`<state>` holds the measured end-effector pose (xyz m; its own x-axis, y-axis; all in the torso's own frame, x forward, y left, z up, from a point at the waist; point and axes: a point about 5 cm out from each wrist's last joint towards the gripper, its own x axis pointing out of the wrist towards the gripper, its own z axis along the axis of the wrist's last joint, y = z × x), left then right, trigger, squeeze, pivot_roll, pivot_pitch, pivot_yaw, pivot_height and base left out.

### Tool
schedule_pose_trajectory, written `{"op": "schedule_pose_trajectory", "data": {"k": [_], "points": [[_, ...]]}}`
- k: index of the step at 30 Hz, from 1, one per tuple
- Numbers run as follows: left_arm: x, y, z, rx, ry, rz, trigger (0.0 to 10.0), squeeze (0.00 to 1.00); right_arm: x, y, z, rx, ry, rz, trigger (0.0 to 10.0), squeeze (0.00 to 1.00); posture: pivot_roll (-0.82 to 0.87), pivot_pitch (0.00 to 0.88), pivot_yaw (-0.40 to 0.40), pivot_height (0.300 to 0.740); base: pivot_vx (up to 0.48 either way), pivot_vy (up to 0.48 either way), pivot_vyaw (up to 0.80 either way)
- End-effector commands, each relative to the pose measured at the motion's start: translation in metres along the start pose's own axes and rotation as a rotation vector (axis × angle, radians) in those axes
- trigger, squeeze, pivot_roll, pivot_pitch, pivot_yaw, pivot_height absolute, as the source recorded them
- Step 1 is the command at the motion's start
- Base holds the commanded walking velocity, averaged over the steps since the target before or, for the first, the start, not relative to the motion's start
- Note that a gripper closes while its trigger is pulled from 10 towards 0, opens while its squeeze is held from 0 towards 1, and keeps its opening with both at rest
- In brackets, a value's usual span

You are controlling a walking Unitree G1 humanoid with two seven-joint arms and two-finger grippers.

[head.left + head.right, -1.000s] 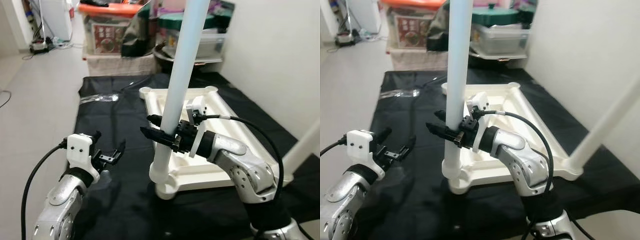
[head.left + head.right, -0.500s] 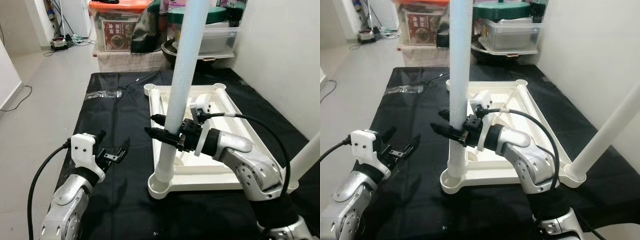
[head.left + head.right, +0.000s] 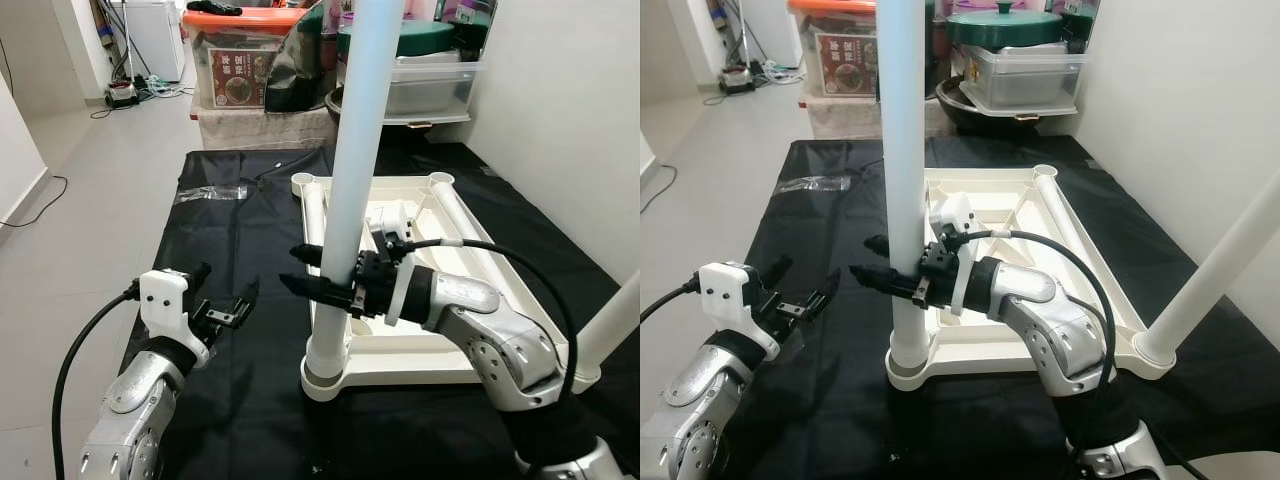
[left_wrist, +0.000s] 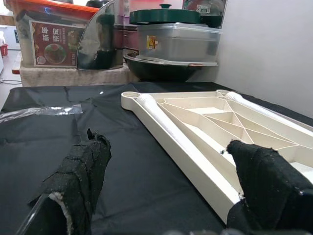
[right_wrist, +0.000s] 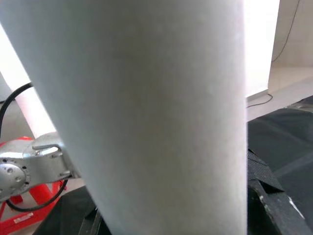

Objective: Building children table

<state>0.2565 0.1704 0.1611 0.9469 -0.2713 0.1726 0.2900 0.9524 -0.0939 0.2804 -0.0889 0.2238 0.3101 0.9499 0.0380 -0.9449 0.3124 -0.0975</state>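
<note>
The children's table top (image 3: 430, 215) lies upside down on a black sheet (image 3: 215, 260) spread over a table, ribbed underside up, with you partway through fitting its legs. Your right gripper (image 3: 322, 272) has its two black fingers pinching the white leg (image 3: 350, 190) that stands upright in the near left corner socket (image 3: 325, 372); the leg's foot sits inside the socket ring, though whether it is pushed fully home cannot be judged from here. A second leg (image 3: 1215, 275) rises at a slant from the near right corner socket (image 3: 1152, 350), so that one looks placed too. The two far corner sockets, far left (image 3: 303, 181) and far right (image 3: 440, 180), are open rings with nothing in them, which leaves, by this showing, two legs to fit and the table then to be turned over. Your left gripper (image 3: 222, 305) hovers above the sheet well to the left of the table top, fingers spread and holding nothing. Storage boxes (image 3: 240, 65) and a lidded pot (image 3: 1005, 25) stand beyond the sheet.
</note>
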Motion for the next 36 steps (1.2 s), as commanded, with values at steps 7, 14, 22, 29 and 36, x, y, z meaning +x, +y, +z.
{"op": "schedule_pose_trajectory", "data": {"k": [7, 14, 22, 29, 36], "points": [[0.0, 0.0, 0.0, -0.005, -0.001, -0.001, 10.0, 0.0, 0.003, 0.012, -0.01, 0.005, 0.031, 0.063, 10.0, 0.0, 0.03, 0.0, -0.07, 0.74, 0.0, 0.0, 0.0], [0.0, 0.0, -0.001, -0.006, -0.003, 0.001, 10.0, 0.0, 0.006, 0.014, -0.013, 0.009, 0.036, 0.079, 10.0, 0.0, 0.04, 0.0, -0.078, 0.74, 0.0, 0.0, 0.0], [0.0, -0.002, 0.0, -0.018, -0.009, 0.003, 10.0, 0.0, 0.012, 0.014, -0.02, 0.031, 0.047, 0.081, 10.0, 0.0, 0.05, 0.0, -0.09, 0.74, 0.0, 0.0, 0.0], [0.0, -0.002, 0.0, -0.019, -0.014, 0.01, 10.0, 0.0, 0.018, 0.02, -0.02, 0.026, 0.024, 0.105, 10.0, 0.0, 0.06, 0.0, -0.092, 0.74, 0.0, 0.0, 0.0], [0.001, -0.001, 0.0, -0.017, -0.012, 0.012, 10.0, 0.0, 0.018, 0.028, -0.019, 0.008, -0.001, 0.129, 10.0, 0.0, 0.06, 0.0, -0.089, 0.74, 0.0, 0.0, 0.0]]}}
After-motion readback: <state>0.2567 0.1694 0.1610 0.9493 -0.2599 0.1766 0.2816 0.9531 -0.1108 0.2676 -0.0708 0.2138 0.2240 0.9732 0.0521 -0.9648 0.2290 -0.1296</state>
